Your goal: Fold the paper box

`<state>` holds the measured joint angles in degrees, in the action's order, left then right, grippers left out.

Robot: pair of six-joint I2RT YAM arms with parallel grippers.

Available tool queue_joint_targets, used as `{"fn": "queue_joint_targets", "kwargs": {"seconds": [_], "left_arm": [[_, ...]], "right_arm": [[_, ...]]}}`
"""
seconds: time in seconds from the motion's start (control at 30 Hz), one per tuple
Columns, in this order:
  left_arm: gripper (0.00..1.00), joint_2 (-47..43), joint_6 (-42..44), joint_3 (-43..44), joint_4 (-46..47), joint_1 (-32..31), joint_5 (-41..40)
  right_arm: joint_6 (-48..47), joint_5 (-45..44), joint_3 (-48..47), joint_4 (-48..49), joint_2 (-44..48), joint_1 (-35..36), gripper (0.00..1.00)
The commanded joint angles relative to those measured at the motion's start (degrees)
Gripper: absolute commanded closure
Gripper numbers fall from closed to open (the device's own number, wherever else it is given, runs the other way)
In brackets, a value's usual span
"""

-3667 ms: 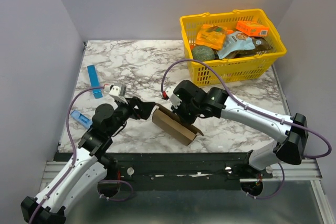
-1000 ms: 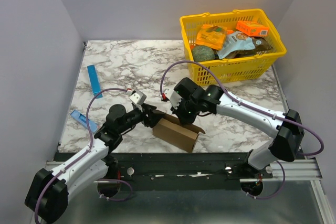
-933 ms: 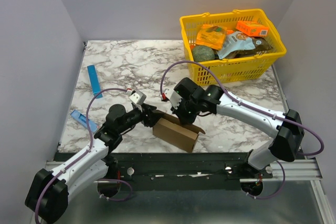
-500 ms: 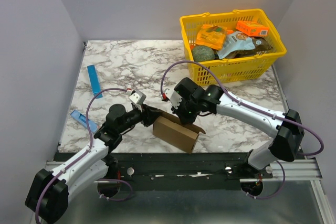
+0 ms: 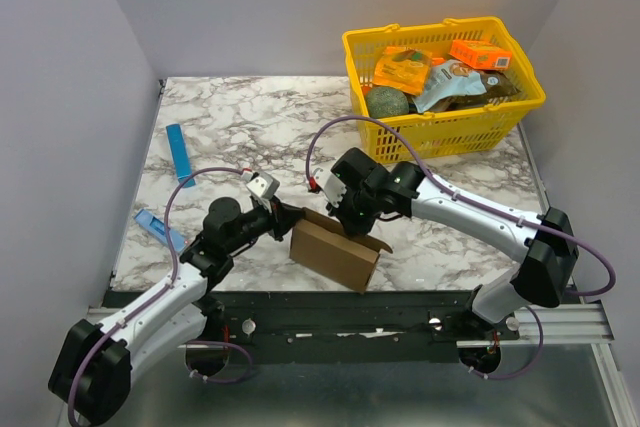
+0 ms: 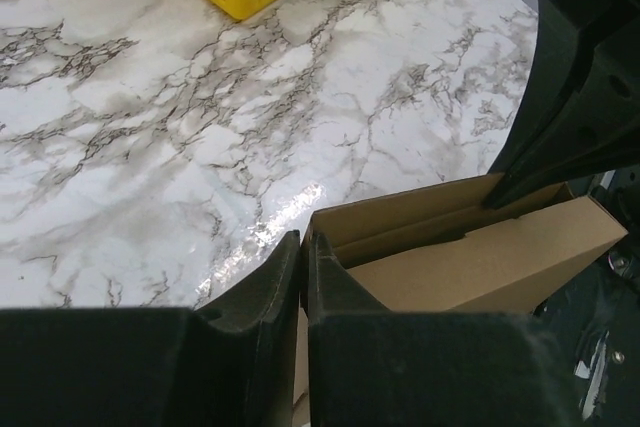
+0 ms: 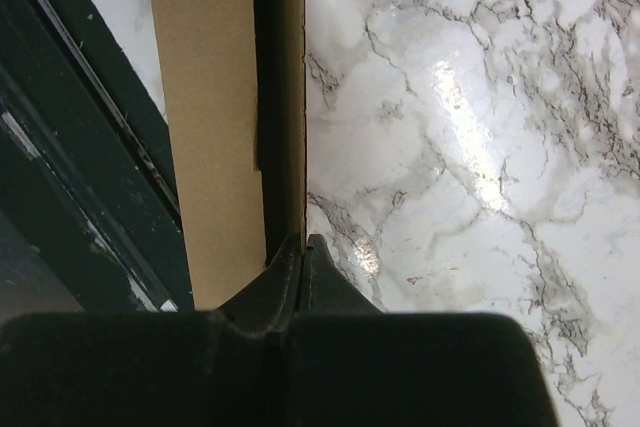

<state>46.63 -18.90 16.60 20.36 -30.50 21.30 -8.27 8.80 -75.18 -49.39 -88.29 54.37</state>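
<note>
Paper box [image 5: 335, 252], left gripper [image 6: 303, 240] pinching corner, right gripper [image 7: 303, 244] pinching flap

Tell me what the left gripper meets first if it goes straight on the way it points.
The paper box: the left gripper has its tips at the near wall, apparently pinching it, so it would press into cardboard at once. The right gripper lies beyond; depth there is unclear.

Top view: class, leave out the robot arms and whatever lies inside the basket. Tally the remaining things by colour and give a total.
Blue: 2, the strip and the small piece
Brown: 1, the paper box
Yellow: 1, the basket
Total: 4
</note>
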Motion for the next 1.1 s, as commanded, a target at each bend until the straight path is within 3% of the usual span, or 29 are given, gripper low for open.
{"fn": "queue_joint_targets", "kwargs": {"seconds": [0.0,0.1,0.23,0.43,0.83,1.07], "left_arm": [[0.90,-2.4,0.3,0.5,0.9,-0.3,-1.6],[0.94,-3.8,1.1,-0.5,1.2,-1.0,-3.1],[0.99,-6.8,2.2,-1.8,2.0,-1.2,-3.9],[1.00,-7.1,2.7,-2.4,2.6,-1.5,-3.0],[1.00,-5.5,3.5,-2.2,2.9,-2.0,-1.7],[1.00,-5.0,3.9,-2.0,2.8,-2.2,-1.2]], "right_arm": [[-0.2,-4.2,-0.1,0.8,-0.3,-0.1,0.99],[2.0,-7.6,-1.4,1.0,0.3,-0.1,0.94],[4.9,-12.4,-3.0,0.8,1.8,-0.1,0.56],[5.5,-9.2,-0.7,1.7,5.9,-0.1,0.18],[1.8,0.7,4.5,7.7,9.3,-0.3,0.00],[-2.0,-6.9,10.3,15.0,13.7,-0.2,0.00]]}}
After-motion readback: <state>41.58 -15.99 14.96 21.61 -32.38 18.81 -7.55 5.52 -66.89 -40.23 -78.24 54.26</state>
